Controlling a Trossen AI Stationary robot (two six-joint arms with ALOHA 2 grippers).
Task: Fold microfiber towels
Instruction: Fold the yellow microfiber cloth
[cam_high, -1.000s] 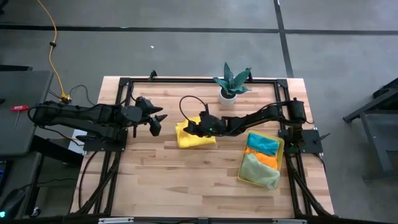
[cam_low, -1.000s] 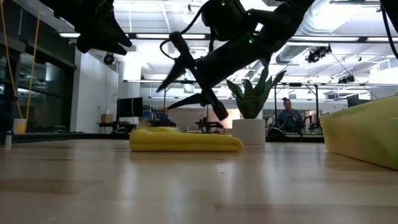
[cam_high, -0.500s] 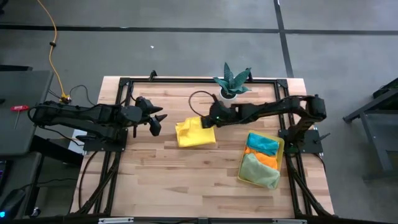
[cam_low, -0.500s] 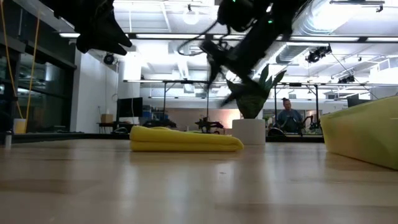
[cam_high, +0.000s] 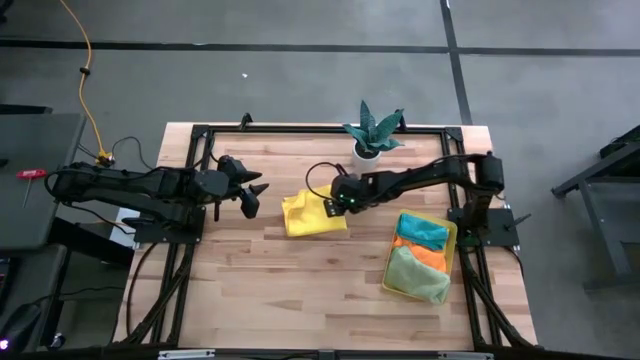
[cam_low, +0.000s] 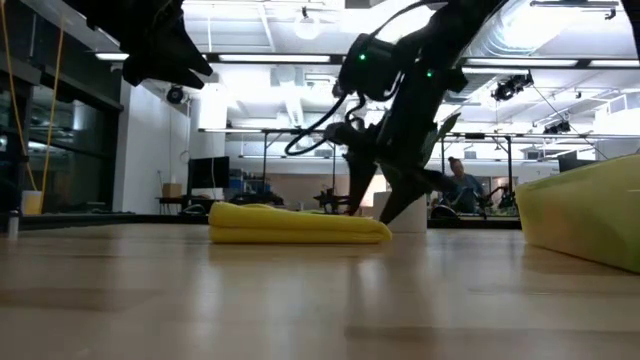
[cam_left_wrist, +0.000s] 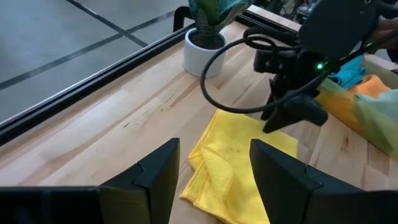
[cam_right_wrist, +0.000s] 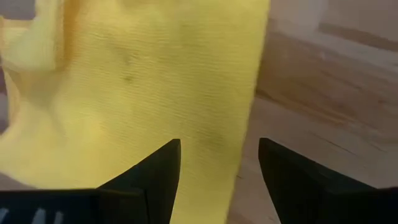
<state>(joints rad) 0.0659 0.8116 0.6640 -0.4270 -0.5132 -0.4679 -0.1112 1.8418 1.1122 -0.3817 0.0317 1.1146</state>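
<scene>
1. While the folded yellow towel (cam_high: 313, 214) lies flat on the wooden table (cam_high: 280, 280), near the middle and toward the far side, it shows as a neat low pad in the low view (cam_low: 298, 224), with one rumpled edge on the side nearest my left arm.
2. My right gripper (cam_high: 336, 203) sits at the towel's edge on the plant side, its tips pointing down at the cloth. In the low view (cam_low: 378, 205) it stands just behind the towel. Its two dark fingers (cam_right_wrist: 149, 177) are spread wide apart with yellow cloth showing between them, and they grip nothing (whether the tips touch the fabric I cannot tell).
3. My left gripper (cam_high: 250, 198) hangs above bare wood just beside the towel's other side, well off the table. Its fingers (cam_left_wrist: 152, 180) are also spread wide and hold nothing; its camera looks across the towel at my right gripper.
4. Further out on the right side, a translucent yellow tray (cam_high: 395, 282) holds the other towels in a heap: a teal towel (cam_high: 422, 231) farthest from me, an orange towel (cam_high: 432, 255) beneath it, and a pale green towel (cam_high: 418, 272) nearest.
5. At the table's far edge, a spiky green plant (cam_high: 373, 129) stands in a white pot (cam_high: 366, 156), just beyond my right arm.
</scene>
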